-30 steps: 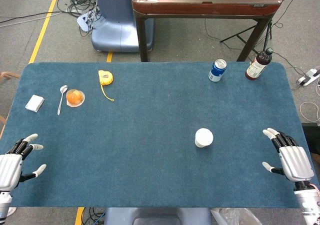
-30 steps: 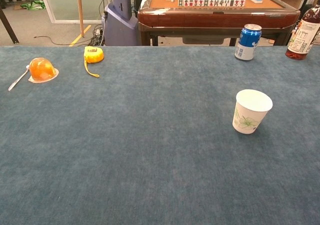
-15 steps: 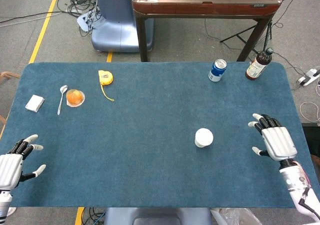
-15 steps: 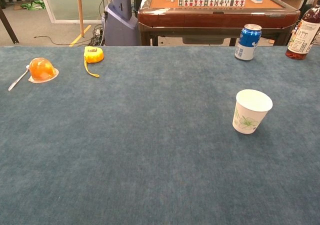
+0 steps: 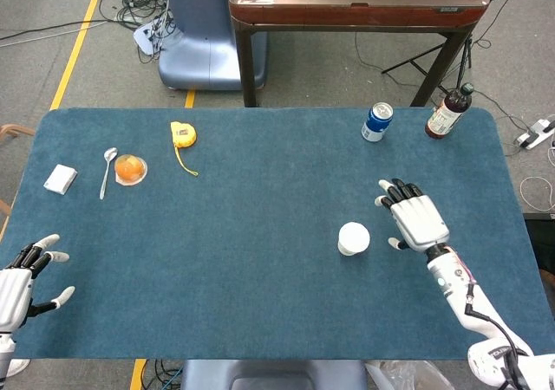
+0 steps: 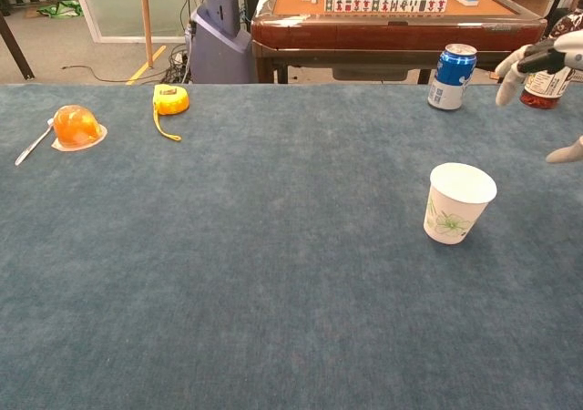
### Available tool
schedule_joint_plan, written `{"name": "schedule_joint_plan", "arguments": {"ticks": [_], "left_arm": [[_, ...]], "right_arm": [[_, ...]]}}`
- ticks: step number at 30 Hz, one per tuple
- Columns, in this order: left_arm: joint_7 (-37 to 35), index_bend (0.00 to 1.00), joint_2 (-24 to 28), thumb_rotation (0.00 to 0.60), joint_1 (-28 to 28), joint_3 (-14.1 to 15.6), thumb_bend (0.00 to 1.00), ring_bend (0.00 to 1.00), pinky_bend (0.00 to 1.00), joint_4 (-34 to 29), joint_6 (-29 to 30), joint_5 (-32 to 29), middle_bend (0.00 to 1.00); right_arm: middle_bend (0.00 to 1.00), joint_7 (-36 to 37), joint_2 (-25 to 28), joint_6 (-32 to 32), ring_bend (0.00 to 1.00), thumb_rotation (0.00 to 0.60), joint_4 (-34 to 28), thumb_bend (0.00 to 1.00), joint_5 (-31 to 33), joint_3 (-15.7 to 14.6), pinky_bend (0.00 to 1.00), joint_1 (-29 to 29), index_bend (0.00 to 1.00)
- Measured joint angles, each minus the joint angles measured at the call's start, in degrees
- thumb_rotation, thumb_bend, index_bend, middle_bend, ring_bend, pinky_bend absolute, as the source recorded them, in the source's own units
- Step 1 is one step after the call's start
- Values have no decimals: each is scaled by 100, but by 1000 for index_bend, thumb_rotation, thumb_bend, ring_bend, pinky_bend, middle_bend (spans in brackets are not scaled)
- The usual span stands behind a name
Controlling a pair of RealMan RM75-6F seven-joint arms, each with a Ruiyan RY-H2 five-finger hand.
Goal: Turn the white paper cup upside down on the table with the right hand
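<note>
White paper cup upright; right hand beside it, fingers spread, empty.

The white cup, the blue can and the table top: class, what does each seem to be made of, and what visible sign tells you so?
White cup: probably paper, matte, with a rolled rim and a printed green flower. Blue can: likely aluminium, with a shiny silver top and a glossy printed wall. Table top: a blue, felt-like cloth, its surface dull and fuzzy.

Matt paper cup on rough blue cloth table; glossy metal can.
</note>
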Motion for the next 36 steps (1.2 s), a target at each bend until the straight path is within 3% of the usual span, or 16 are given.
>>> {"name": "schedule_joint_plan", "arguments": {"ticks": [10,19,22,36], "left_arm": [[-10,387,3,600,-1,-4,149,170,420,-12,-28,-28,189],[5,387,4,600,-5,-2,148,170,420,-27,-73,-58,203],[3,387,9,600,-7,-6,148,170,420,-40,-85,-75,208],[-63,387,37,600,8,3,149,169,420,-86,-50,-33,208]], "right_arm": [[107,-447,-161,-208,49,600,-55,14,133,-260,172,328,316],[95,-446,-258,-284,18,600,70,395,63,-549,149,411,316],[92,-393,-331,-283,12,600,165,460,13,-597,145,430,316],[85,-353,-421,-259,0,600,230,504,-93,-864,134,458,333]]}}
